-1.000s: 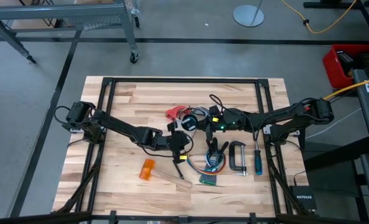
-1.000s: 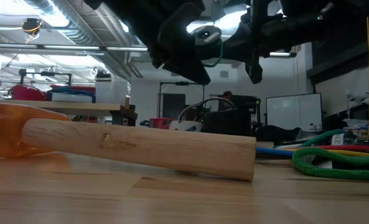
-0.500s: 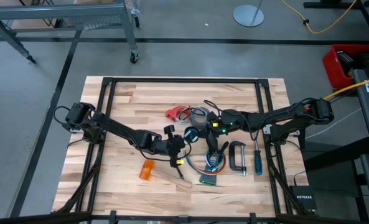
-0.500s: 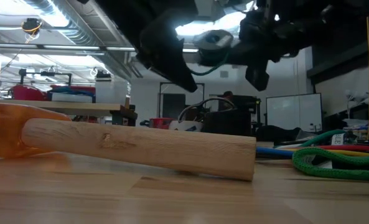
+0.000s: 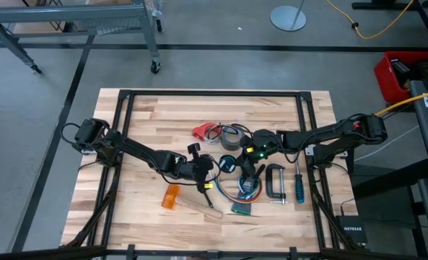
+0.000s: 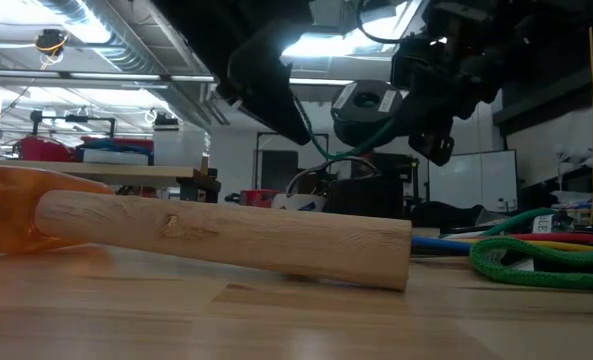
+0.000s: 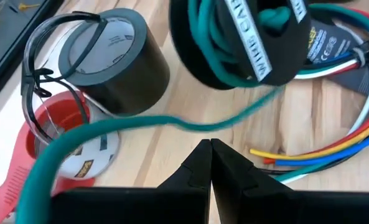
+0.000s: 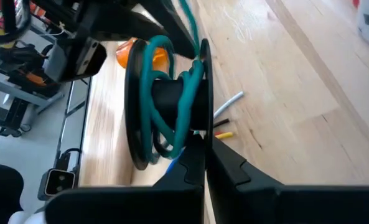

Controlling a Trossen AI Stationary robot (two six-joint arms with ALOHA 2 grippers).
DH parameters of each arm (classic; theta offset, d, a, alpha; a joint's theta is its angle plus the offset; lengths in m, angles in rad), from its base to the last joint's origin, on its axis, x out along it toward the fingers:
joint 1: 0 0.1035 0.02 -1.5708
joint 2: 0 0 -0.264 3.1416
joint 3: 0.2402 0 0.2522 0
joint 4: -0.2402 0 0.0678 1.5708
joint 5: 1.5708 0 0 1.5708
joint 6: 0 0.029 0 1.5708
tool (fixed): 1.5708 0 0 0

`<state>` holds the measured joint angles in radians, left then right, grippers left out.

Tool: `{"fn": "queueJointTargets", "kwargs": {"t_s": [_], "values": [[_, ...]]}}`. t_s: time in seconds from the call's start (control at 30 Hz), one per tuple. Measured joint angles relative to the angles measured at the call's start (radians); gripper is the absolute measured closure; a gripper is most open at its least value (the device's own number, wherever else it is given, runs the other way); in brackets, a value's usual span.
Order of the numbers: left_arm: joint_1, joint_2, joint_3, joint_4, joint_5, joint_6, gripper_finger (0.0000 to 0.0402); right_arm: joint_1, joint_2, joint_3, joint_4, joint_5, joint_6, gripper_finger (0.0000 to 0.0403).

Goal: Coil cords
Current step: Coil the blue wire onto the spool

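Observation:
A black spool (image 5: 228,163) with a teal cord wound on it hangs over the table's middle, and my right gripper (image 5: 237,159) is shut on it. The cord's loose run (image 7: 165,121) leaves the spool (image 7: 234,37) and passes just beyond the tips of my left gripper (image 7: 210,149), which is shut. A thin dark cord (image 7: 47,68) loops over the grey tape roll (image 7: 112,59) by a red plastic piece (image 7: 38,134) lying on the table. My right gripper pinches the rim of one spool flange (image 8: 201,127) between its two fingers, coming slanting down from the table's right. The spool hangs clear of the table (image 6: 376,105), tipped on edge. My left gripper is shut beside the loose teal run; whether it touches it, I cannot tell.
A wooden-handled tool with an orange head (image 5: 172,196) lies near the front left. Coloured wire bundles (image 5: 246,191), a C-clamp (image 5: 275,180) and a blue-handled screwdriver (image 5: 299,188) lie front right. A grey glove with a green-edged cuff (image 6: 536,260) lies beside them.
My right gripper has tipped downward and carried the spool from beside the tape roll toward the table's near edge. The spool has sunk lower and has turned about in the hold.

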<state>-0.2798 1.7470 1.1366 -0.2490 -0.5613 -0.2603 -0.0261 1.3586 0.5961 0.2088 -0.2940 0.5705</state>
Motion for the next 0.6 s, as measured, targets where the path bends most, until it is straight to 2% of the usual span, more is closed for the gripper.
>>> {"fn": "queueJointTargets", "kwargs": {"t_s": [0.43,0.6], "values": [[0.0,0.0,0.0,-0.029,-0.027,-0.029,0.04,0.0,0.0,0.0,0.006,-0.006,0.0,0.0398],[0.003,0.0,0.0,-0.029,-0.027,-0.073,0.0385,0.0,0.0,0.0,0.007,-0.007,-0.001,0.0398]]}}
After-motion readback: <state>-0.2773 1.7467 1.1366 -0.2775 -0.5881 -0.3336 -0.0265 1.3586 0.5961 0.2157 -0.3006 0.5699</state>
